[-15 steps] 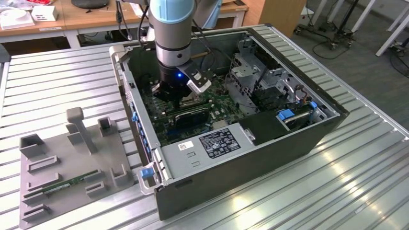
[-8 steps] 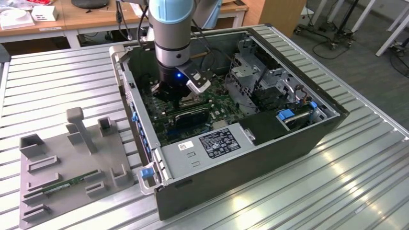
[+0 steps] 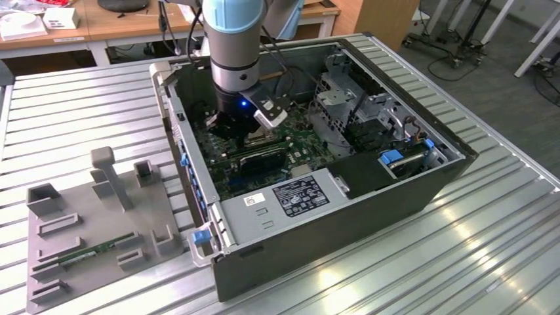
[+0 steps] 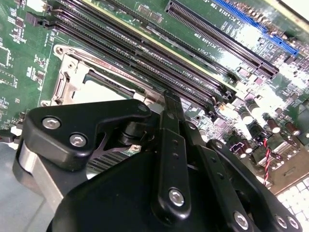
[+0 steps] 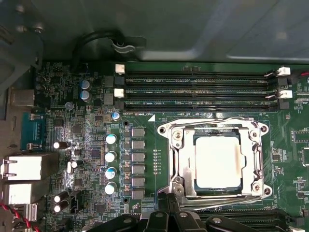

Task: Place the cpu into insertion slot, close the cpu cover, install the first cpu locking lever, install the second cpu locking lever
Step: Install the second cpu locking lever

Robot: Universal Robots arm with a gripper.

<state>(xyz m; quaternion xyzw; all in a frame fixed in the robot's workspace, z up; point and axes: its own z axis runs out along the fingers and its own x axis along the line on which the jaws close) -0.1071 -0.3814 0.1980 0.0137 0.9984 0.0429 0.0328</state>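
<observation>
In the exterior view, an open computer case (image 3: 350, 190) lies on a ribbed metal counter (image 3: 79, 111) with a grey parts tray (image 3: 88, 230) at the exterior view's left, and the arm's tool (image 3: 235, 126) reaches down into the case over the green motherboard (image 3: 302, 131). In the second wrist view, the tool's black fingers (image 4: 170, 145) are drawn narrowly together, gripping nothing visible, just beside the insertion slot (image 4: 65, 84). In the first wrist view, the pale square cpu (image 5: 217, 162) sits in the slot, framed by the silver cpu cover (image 5: 182, 159) lying flat around it.

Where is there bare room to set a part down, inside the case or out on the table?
Free: the slatted table on the exterior view's right of the case, and the strip between the grey fixture and the case. Crowded: the board around the cpu and its cover, hemmed by memory slots, capacitors and the gripper.
</observation>
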